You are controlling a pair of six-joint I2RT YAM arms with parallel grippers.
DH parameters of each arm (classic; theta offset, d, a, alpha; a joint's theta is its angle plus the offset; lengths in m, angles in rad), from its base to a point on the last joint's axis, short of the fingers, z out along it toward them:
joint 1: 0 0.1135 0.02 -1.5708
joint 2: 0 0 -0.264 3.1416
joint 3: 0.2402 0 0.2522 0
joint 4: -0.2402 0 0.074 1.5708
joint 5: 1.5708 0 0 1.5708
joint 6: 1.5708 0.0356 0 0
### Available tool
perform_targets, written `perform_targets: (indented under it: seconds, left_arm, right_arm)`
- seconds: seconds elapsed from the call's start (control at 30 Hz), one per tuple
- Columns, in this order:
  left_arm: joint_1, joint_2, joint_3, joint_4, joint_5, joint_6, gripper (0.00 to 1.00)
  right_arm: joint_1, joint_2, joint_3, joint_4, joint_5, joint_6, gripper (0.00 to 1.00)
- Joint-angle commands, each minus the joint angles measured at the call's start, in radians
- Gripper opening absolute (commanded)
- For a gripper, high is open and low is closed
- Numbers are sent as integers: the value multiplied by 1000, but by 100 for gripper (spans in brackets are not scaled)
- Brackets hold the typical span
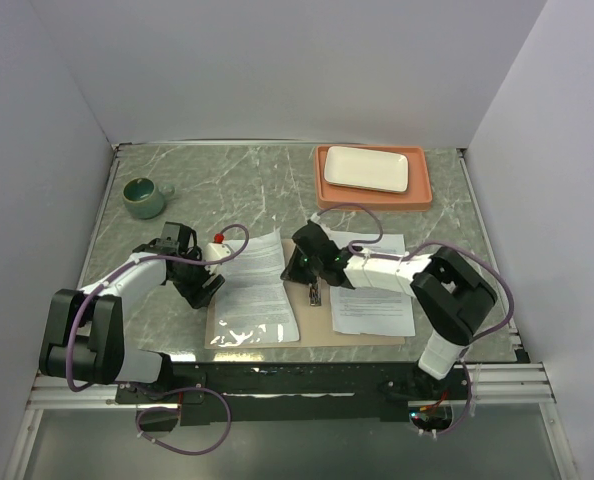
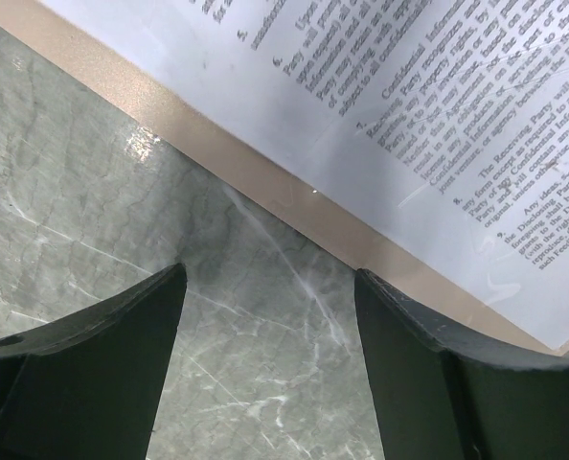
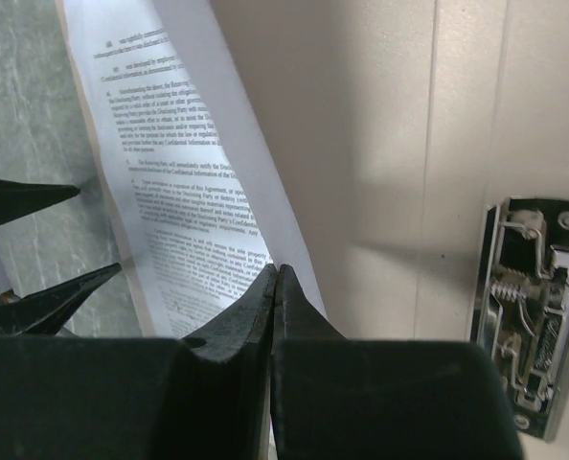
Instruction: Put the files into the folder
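Left end effector [image 2: 270, 278] hangs released over the counter [image 1: 227, 170] beside the folder [image 1: 315, 325]. Right end effector [image 3: 278, 271] is clenched on the sleeved sheet [image 1: 257, 290], which lies on the open folder at the counter's front edge.

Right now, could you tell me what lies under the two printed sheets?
The open tan folder, its edges and metal clip showing between the sleeved sheet and the plain sheet. Whatever the paper covers is hidden.
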Motion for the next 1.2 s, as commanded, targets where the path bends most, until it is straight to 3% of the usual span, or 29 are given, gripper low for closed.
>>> perform_targets:
  seconds: [0.0,0.67,0.87,1.17]
  left_arm:
    - [-4,-8,-20,-68,24,-18,77]
    - [-4,-13,-4,-82,21,-13,77]
    - [-4,-12,-4,-82,22,-18,77]
    - [-4,-29,0,-93,29,-22,76]
  right_arm:
    - [9,19,56,26,-14,-19,0]
    - [66,-53,65,-228,141,156,0]
    - [66,-63,33,-194,132,179,0]
    - [52,44,158,-155,69,142,0]
